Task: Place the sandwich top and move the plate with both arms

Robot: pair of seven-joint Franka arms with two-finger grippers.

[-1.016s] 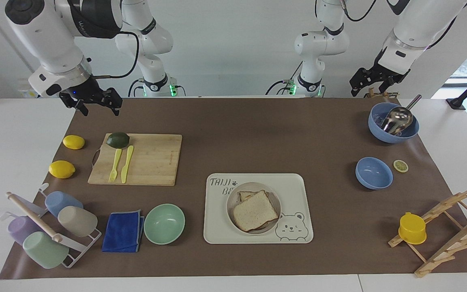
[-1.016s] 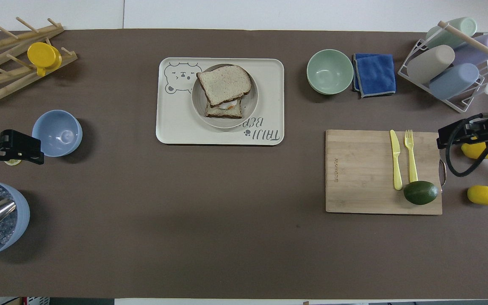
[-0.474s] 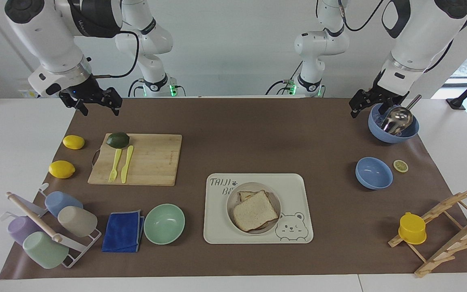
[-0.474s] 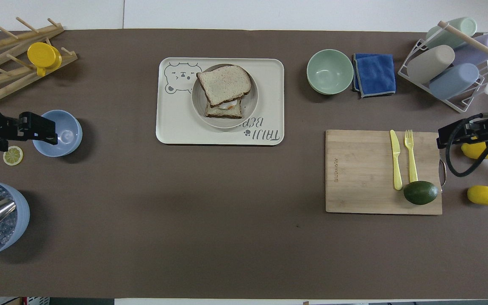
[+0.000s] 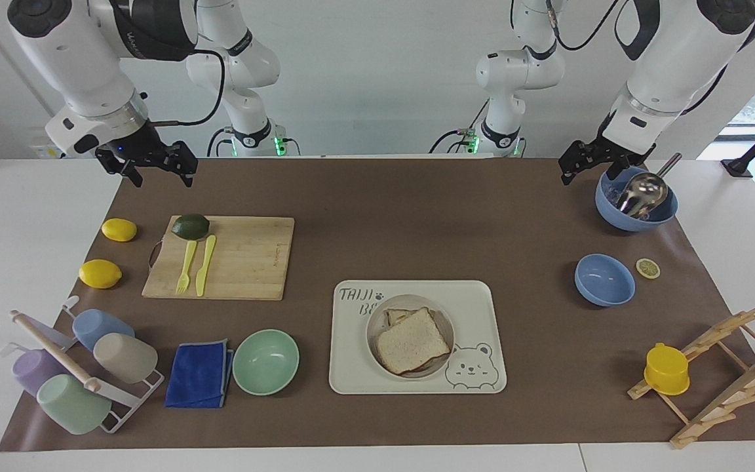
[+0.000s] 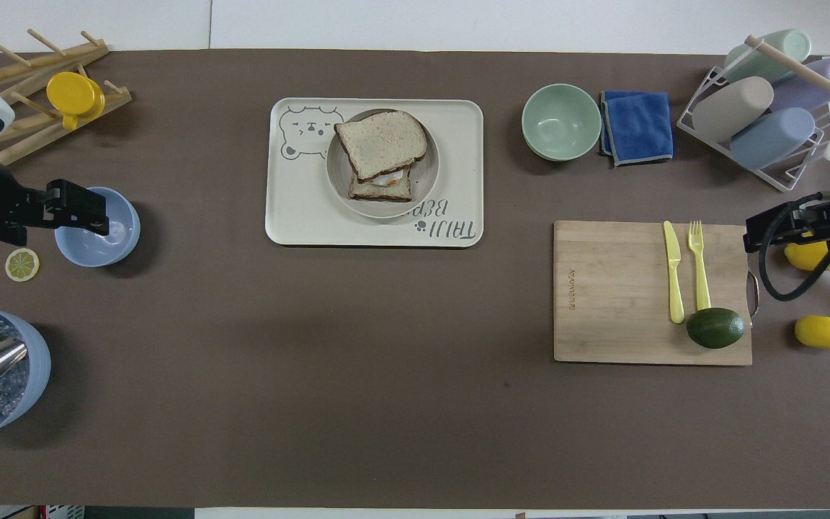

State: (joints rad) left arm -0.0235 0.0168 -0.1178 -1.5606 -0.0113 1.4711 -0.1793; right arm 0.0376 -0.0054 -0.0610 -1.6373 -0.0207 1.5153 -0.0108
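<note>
The sandwich top (image 5: 412, 339) (image 6: 380, 143) is a pale speckled slice with a brown crust. It lies askew on the egg toast (image 6: 380, 189), which sits on the round beige plate (image 5: 373, 326) (image 6: 428, 173). The plate stands on the cream bear tray (image 5: 482, 308) (image 6: 300, 216). My left gripper (image 5: 588, 172) (image 6: 62, 216) hangs open and empty in the air at the left arm's end of the mat, by the two blue bowls. Open and empty too, my right gripper (image 5: 161, 172) (image 6: 775, 227) is up over the mat's edge by the cutting board's end. Both are well away from the plate.
A blue bowl with ice and a metal scoop (image 5: 636, 196), a small blue bowl (image 5: 604, 280), a lemon slice (image 5: 647, 268) and a wooden rack (image 5: 718, 373) are at the left arm's end. Cutting board (image 5: 227, 257), avocado, lemons, green bowl (image 5: 265, 362), blue cloth and cup rack are at the right arm's end.
My left gripper has come down and moved from beside the ice bowl toward the table's middle, now covering the small blue bowl's edge from above. The right arm has barely moved.
</note>
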